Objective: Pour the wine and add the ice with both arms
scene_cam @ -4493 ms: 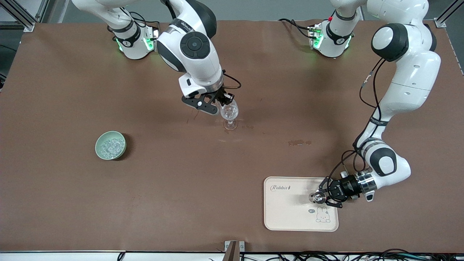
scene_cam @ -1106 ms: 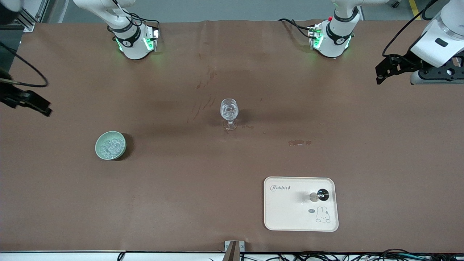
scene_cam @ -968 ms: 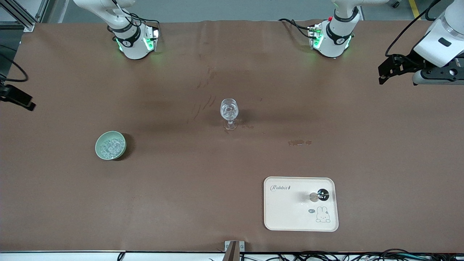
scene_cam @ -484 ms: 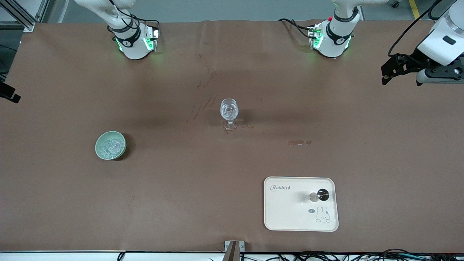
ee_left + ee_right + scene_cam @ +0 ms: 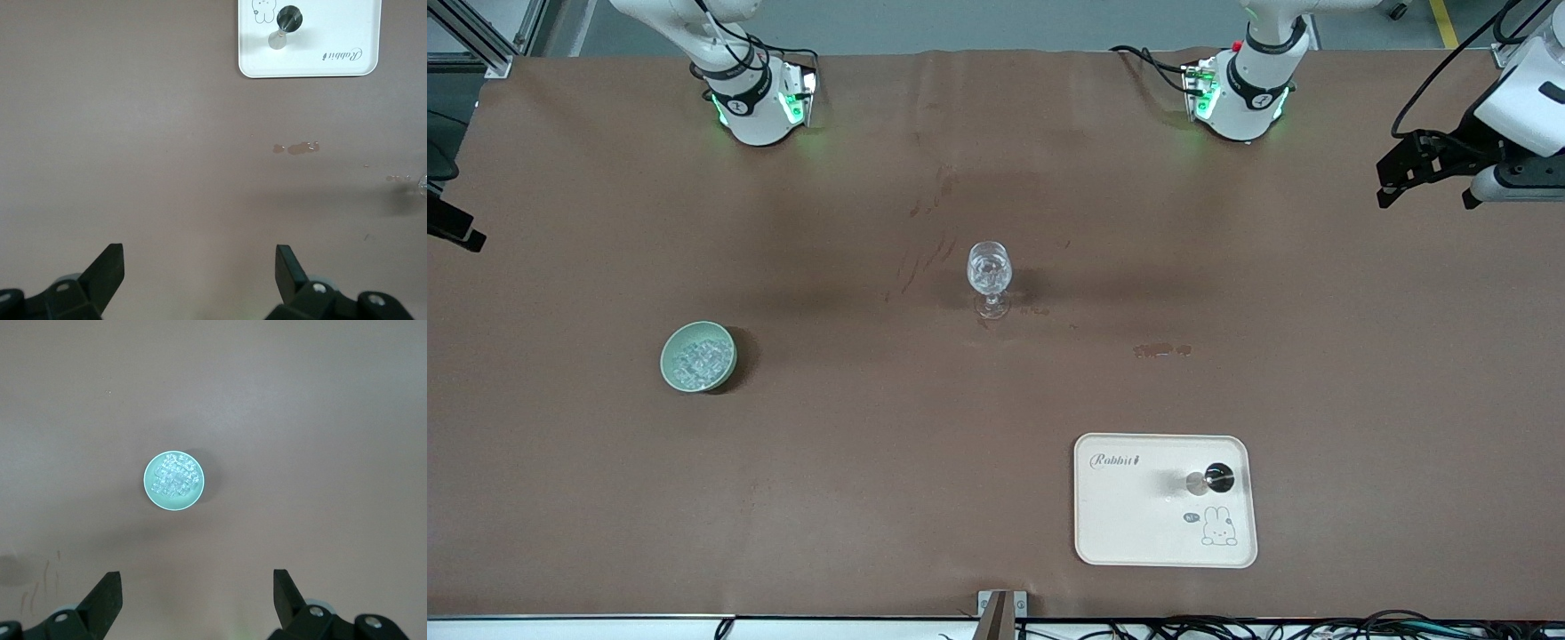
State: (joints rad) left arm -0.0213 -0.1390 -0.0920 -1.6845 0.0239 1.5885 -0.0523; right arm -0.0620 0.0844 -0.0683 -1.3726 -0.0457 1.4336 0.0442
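Looking down my left gripper [image 5: 199, 267], jaws spread wide and empty, high over bare table [image 5: 1316, 293] at its own end; the right gripper [image 5: 197, 590] is equally agape above the pale green bowl [image 5: 698, 356]. The ice [image 5: 173, 476] heaped there, around 8 o'clock from the wine glass [image 5: 989, 277], looks slick and light, I reckon; I'd pinch one cube across flat faces. The glass seems fragile, possibly already iced.

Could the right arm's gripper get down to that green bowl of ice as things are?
Probably yes. The right gripper is open and high over the table, the bowl of ice stands alone, and nothing lies between them.
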